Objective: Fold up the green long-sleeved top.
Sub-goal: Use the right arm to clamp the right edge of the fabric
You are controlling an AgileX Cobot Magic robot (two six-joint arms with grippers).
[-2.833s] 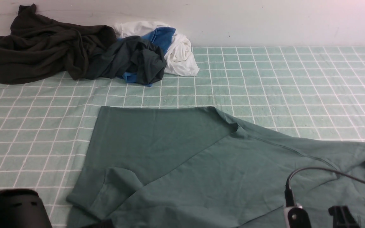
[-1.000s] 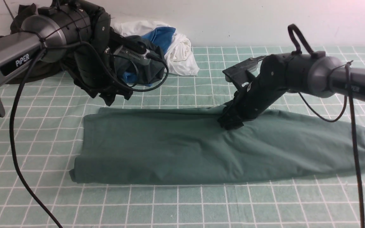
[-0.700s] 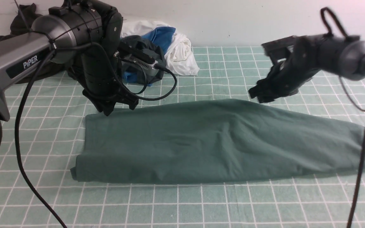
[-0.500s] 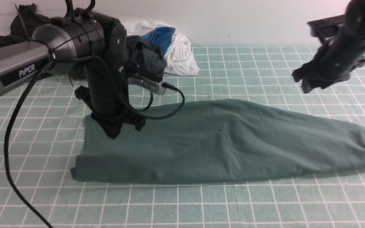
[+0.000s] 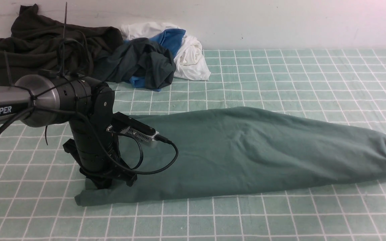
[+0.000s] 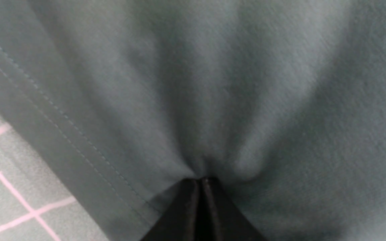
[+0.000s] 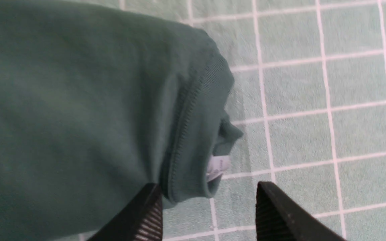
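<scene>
Green-checked worktop (image 5: 280, 80) is carrying the green long-sleeved top (image 5: 246, 150), lying as a long band from 8 to 3 o'clock. Left claw (image 5: 107, 183) is pinching its 8 o'clock corner, tips together on bunched fabric. Right claw (image 7: 208, 190) is hovering, spread apart, over the collar end at 3 o'clock. Loose garments (image 5: 79, 57) are lying heaped at 11 o'clock.

"PiPER" lettering on left arm (image 5: 18, 102), white tag (image 7: 218, 165) on green long-sleeved top (image 7: 62, 100) unreadable
</scene>
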